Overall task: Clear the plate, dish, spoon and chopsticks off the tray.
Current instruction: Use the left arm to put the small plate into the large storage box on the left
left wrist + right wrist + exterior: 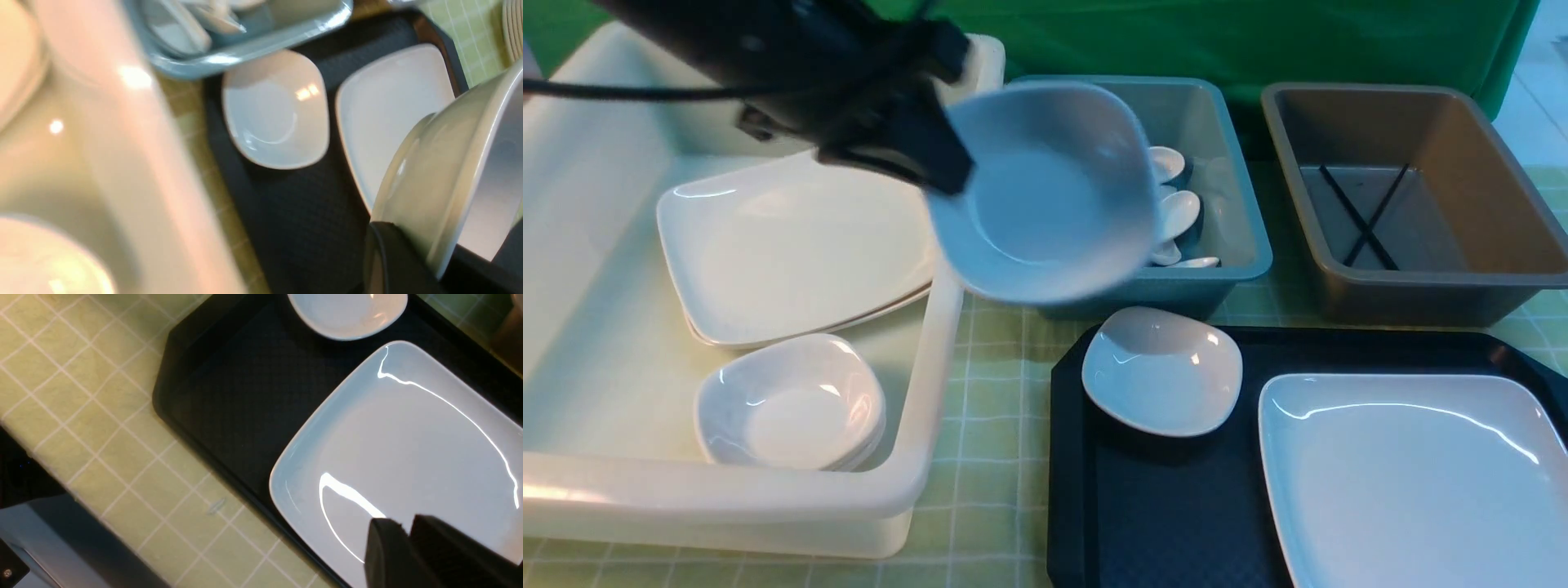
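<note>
**Two Pieces Left, One Glossy Rim Being Pinched**

Two pieces are lying on the tray (1160,506) at 4 o'clock in the front view: the plate (1413,482) toward its 3 o'clock side and a second dish (1161,371) at its 11 o'clock corner. No spoon or chopsticks are being shown there. The spoons (1180,214) are lying in the blue bin (1241,245) at 12 o'clock and the chopsticks (1364,216) in the brown bin (1421,286) at 2 o'clock.

The carried dish (1045,196) is being held aloft by the left gripper (935,155), which is clenched on one edge of its rim. The dish is tilting over the gap between the blue bin and the white bin (727,506) at 9 o'clock.

A drop is being risked by that single-edge pinch. Slick glaze is being gripped off-centre, so the dish could be swung loose and chipped on a bin wall. If it is lowered short of the stacked dishes (788,404), the white bin's rim could be clipped.

The right gripper (404,547) is being shown at the plate's edge in the right wrist view. It is not clamped on the rim but merely poised above it. If the shallow rim is later caught only thinly, the wide plate could be tipped and knocked into the second dish.
</note>
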Robot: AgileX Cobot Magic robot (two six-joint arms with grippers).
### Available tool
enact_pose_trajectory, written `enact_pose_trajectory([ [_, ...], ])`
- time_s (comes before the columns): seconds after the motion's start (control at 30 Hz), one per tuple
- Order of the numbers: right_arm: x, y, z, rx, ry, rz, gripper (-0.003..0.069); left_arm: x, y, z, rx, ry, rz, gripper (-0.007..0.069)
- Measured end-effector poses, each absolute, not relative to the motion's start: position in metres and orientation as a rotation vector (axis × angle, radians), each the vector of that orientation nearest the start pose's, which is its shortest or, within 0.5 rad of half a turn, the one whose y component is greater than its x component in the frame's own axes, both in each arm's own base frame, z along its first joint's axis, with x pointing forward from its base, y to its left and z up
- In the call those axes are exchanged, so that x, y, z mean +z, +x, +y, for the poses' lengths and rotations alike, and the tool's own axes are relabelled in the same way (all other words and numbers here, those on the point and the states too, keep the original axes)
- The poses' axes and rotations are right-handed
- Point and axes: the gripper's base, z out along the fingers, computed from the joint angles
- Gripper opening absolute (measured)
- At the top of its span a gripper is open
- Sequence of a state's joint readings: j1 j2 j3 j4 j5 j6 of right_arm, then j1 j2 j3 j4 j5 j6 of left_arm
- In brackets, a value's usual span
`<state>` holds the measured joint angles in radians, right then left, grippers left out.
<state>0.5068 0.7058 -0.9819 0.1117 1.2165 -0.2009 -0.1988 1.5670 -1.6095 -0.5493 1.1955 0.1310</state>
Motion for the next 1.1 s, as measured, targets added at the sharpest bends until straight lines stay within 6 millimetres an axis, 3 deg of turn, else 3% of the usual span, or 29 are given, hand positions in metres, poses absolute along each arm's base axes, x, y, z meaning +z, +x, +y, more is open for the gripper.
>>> enact_pose_trajectory([
  [0.03, 0.377, 0.080, 0.055, 0.283, -0.844, 2.283, 0.0073, 0.394, 0.314, -0.089, -0.749, 0.281, 2.540, 0.0008],
  [0.2, 0.378, 0.080, 0.055, 0.284, -0.841, 2.277, 0.0073, 0.394, 0.323, -0.038, -0.679, 0.113, 2.522, 0.0008],
  [0.4, 0.378, 0.080, 0.055, 0.284, -0.840, 2.273, 0.0073, 0.393, 0.325, -0.006, -0.626, 0.023, 2.510, 0.0008],
  [0.8, 0.379, 0.081, 0.056, 0.286, -0.833, 2.260, 0.0074, 0.361, 0.318, 0.032, -0.557, -0.075, 2.599, 0.0008],
  [0.93, 0.380, 0.083, 0.057, 0.290, -0.822, 2.235, 0.0074, 0.359, 0.319, 0.035, -0.549, -0.058, 2.601, 0.0008],
  [1.1, 0.383, 0.085, 0.058, 0.293, -0.808, 2.205, 0.0074, 0.340, 0.319, 0.035, -0.566, -0.048, 2.653, 0.0008],
])
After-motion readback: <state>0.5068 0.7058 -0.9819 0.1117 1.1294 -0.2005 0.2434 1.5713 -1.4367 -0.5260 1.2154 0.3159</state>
